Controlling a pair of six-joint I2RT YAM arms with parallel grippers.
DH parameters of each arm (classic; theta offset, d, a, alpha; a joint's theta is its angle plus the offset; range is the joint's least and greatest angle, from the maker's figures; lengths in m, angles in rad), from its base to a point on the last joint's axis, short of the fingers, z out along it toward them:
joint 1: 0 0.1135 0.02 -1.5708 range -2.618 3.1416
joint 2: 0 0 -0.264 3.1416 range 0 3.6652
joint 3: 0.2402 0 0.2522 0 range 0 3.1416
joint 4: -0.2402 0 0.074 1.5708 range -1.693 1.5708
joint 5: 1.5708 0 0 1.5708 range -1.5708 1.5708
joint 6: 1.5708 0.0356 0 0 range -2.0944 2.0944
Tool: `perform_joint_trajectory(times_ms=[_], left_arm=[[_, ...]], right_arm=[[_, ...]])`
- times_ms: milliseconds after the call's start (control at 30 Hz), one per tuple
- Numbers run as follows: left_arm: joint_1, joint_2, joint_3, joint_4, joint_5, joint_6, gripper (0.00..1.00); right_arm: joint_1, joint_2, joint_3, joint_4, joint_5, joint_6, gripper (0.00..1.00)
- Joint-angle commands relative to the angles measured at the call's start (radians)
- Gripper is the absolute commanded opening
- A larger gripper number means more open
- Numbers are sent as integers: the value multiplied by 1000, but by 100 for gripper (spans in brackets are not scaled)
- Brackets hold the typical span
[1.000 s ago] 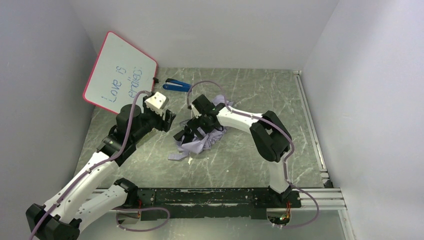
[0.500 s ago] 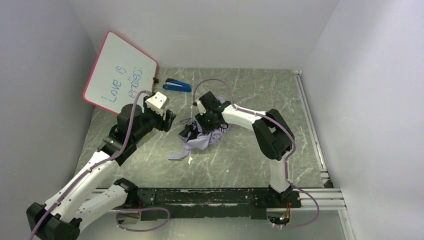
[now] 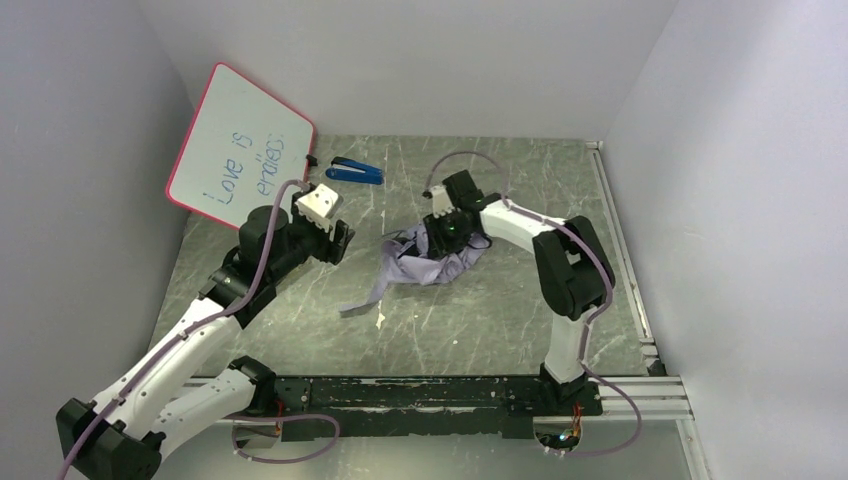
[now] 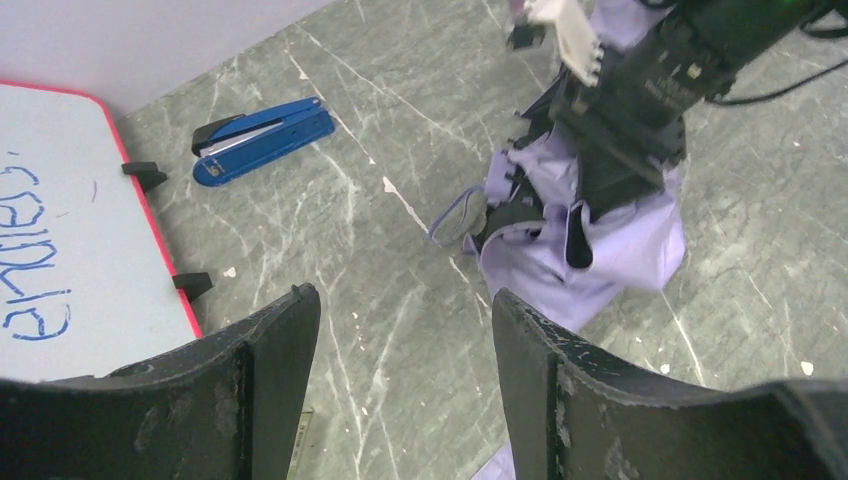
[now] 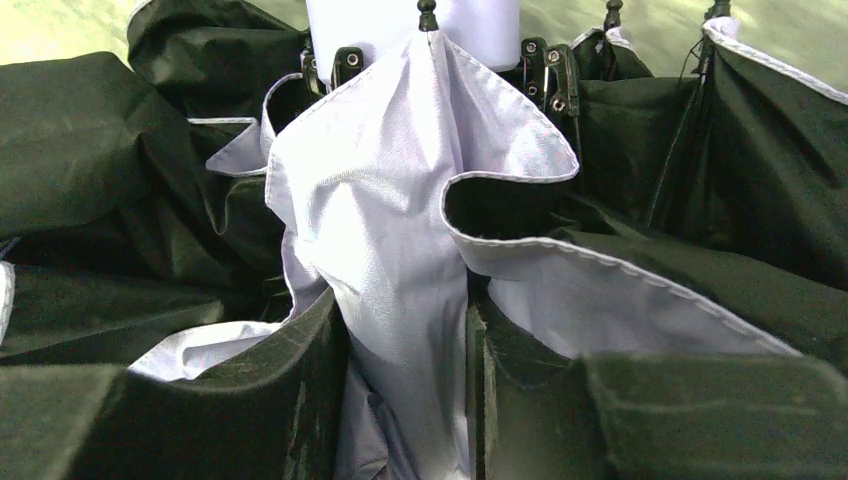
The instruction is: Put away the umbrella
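Left of the middle of the table, your left gripper hovers with its jaws parted wide and nothing between them. Just to the right of it, at mid-table, the umbrella lies crumpled in loose lilac and black folds. Your right gripper is pinched onto a lilac fold of its canopy. Farther back sit a blue stapler and a whiteboard leaning by the left wall.

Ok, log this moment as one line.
right fingers: pinching a lilac fold of the lilac-and-black folding umbrella | left fingers: open, empty, above the grey-green marbled table | umbrella: crumpled, not yet put away
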Motion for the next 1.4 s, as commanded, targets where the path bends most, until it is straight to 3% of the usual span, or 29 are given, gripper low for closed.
perform_joint_trajectory(times_ms=[0, 200, 433, 833, 1033, 1067, 1100, 1133, 1367], left_arm=[[5, 10, 6, 0, 72, 21, 68], [5, 23, -12, 28, 125, 11, 67], [6, 75, 6, 45, 186, 0, 68], [5, 85, -36, 109, 240, -28, 70], [6, 85, -58, 244, 199, -28, 71], [6, 88, -61, 273, 197, -32, 74], [5, 94, -61, 311, 197, -37, 94], [5, 102, -61, 343, 200, -42, 98], [5, 221, -30, 582, 286, -82, 99]], right_arm=[[-99, -95, -18, -62, -75, 2, 0], [-228, -248, -8, -3, -229, 79, 0], [-265, -350, 133, 15, -393, 111, 0], [-308, -498, 356, -58, -379, 209, 0], [-313, -517, 479, -100, -430, 236, 0], [-312, -522, 497, -109, -434, 239, 0], [-313, -524, 517, -117, -439, 244, 0], [-314, -528, 542, -125, -439, 246, 0], [-314, -550, 639, -145, -467, 284, 0]])
